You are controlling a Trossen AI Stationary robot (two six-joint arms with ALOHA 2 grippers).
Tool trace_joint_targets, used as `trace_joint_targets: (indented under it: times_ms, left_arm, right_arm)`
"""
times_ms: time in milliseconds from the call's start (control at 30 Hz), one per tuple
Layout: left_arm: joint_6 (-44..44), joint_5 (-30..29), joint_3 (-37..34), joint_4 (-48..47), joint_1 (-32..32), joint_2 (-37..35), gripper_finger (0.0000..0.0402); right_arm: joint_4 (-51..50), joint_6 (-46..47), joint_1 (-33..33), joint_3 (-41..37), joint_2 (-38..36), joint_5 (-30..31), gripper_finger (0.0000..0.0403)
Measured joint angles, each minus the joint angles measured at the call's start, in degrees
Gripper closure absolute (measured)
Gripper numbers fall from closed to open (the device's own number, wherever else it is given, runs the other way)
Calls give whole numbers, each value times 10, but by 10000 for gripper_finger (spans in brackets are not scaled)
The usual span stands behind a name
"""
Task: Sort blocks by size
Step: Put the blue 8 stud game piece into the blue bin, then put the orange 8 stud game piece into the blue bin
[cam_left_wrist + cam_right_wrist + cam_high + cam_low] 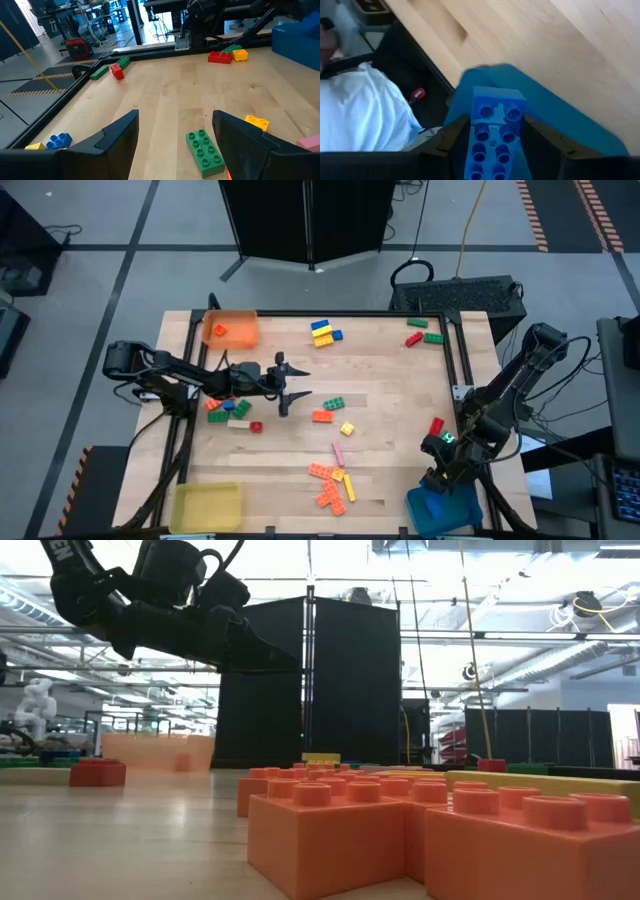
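Sorting barely begun. Orange tray (231, 329): one orange block (220, 330). Yellow tray (206, 506): empty. Right tool (494, 131) holds blue block (495, 127) over blue tray (444, 511). Left tool (287, 388) wide, mid-surface (390, 380). Most blocks (330, 486) scattered.

The blue block (492, 135) runs off the right wrist view's bottom edge, flanked by dark fingers (447, 145)

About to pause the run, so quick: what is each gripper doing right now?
Left gripper: open, empty, over the table near a green block.
Right gripper: closed on a blue block, above the blue tray.
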Motion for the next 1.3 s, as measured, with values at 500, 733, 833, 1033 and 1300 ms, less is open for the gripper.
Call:
trace_joint_targets:
  times_ms: [500,733,833,1033,1300]
  left_arm:
    - [-17,0,0,-12,-1,0,148]
    - [-17,0,0,-11,-1,0,148]
    - [-17,0,0,-14,-1,0,148]
    - [-18,3,0,-15,-10,0,148]
    - [-19,3,0,-15,-20,0,148]
  right_arm:
    - [-4,150,59,0,57,-29,237]
    - [2,176,67,0,82,-74,218]
    - [11,176,66,0,85,-73,207]
    - [15,178,66,0,84,-71,189]
    - [30,156,66,7,84,-54,194]
